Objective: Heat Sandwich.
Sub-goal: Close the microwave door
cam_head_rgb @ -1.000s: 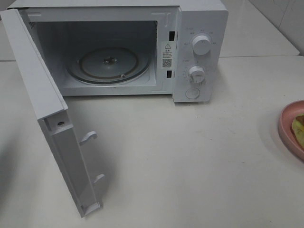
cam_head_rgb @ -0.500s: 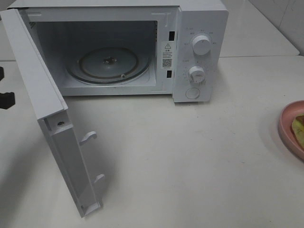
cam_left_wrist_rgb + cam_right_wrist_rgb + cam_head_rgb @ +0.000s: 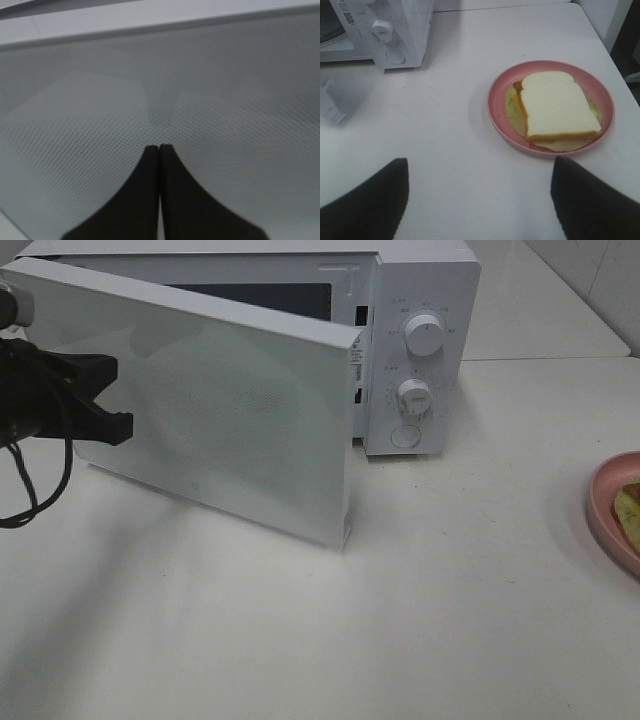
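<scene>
Your left gripper (image 3: 118, 398), fingers (image 3: 150, 200) pressed together, pushes the microwave door (image 3: 230, 410) toward shut while the sandwich (image 3: 559, 107) sits outside on its plate (image 3: 497, 102) beyond your right gripper's (image 3: 477, 200) spread fingers, so you risk heating nothing.

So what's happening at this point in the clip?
The left gripper, jaws shut, is pressed against the outside of the microwave door, which stands partly closed. The sandwich sits on its pink plate on the table, not in the microwave. The right gripper is open and empty, apart from the plate.

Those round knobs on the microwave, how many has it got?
2, both on the microwave's right-hand panel: the upper knob and the lower knob directly below it. Lower still sits a flat round button.
</scene>
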### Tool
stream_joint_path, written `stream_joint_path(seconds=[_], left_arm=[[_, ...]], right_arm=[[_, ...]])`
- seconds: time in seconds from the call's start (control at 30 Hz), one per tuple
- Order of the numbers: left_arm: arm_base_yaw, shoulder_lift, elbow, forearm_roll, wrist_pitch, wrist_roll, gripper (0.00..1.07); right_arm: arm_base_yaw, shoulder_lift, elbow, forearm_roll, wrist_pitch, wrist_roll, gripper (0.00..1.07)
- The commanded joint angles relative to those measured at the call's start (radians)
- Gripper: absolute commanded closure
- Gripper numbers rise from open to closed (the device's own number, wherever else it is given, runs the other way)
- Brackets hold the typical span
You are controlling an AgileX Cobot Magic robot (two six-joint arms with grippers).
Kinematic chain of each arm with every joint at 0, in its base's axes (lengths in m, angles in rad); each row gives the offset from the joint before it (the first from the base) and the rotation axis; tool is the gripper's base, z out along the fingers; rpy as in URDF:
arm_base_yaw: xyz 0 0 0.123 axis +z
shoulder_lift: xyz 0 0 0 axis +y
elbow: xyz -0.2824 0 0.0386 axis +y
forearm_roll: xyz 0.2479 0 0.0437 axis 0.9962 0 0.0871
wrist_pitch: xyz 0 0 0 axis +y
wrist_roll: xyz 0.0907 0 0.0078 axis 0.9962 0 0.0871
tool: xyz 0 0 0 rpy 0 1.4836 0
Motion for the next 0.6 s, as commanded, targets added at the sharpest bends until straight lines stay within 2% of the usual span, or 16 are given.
stream_joint_path(seconds=[0.03,0.07,0.13,0.2,0.23,0.3,0.33,0.4,0.47,0.6], left_arm=[[-0.059,0.034,-0.049,-0.09,-0.016,0.004,1.07],[-0.059,0.034,-0.049,-0.09,-0.016,0.004,1.07],[-0.087,0.052,-0.067,-0.149,-0.016,0.016,1.07],[-0.133,0.082,-0.093,-0.232,-0.016,0.068,1.07],[-0.133,0.082,-0.093,-0.232,-0.016,0.068,1.07],[-0.165,0.099,-0.11,-0.29,-0.017,0.112,1.07],[-0.199,0.117,-0.13,-0.349,-0.018,0.155,1.07],[-0.216,0.125,-0.14,-0.373,-0.018,0.172,1.07],[-0.259,0.151,-0.17,-0.467,-0.02,0.231,1.07],[-0.293,0.182,-0.205,-0.536,-0.025,0.268,1.07]], right_arm=[[-0.007,-0.026,0.003,-0.001,-0.009,-0.006,0.32],[-0.007,-0.026,0.003,-0.001,-0.009,-0.006,0.32],[-0.007,-0.026,0.003,-0.001,-0.009,-0.006,0.32],[-0.007,-0.026,0.003,-0.001,-0.009,-0.006,0.32],[-0.007,-0.026,0.003,-0.001,-0.009,-0.006,0.32],[-0.007,-0.026,0.003,-0.001,-0.009,-0.006,0.32],[-0.007,-0.026,0.003,-0.001,-0.009,-0.006,0.32],[-0.007,-0.026,0.003,-0.001,-0.009,-0.006,0.32],[-0.007,-0.026,0.003,-0.001,-0.009,-0.006,0.32],[-0.007,-0.026,0.003,-0.001,-0.009,-0.006,0.32]])
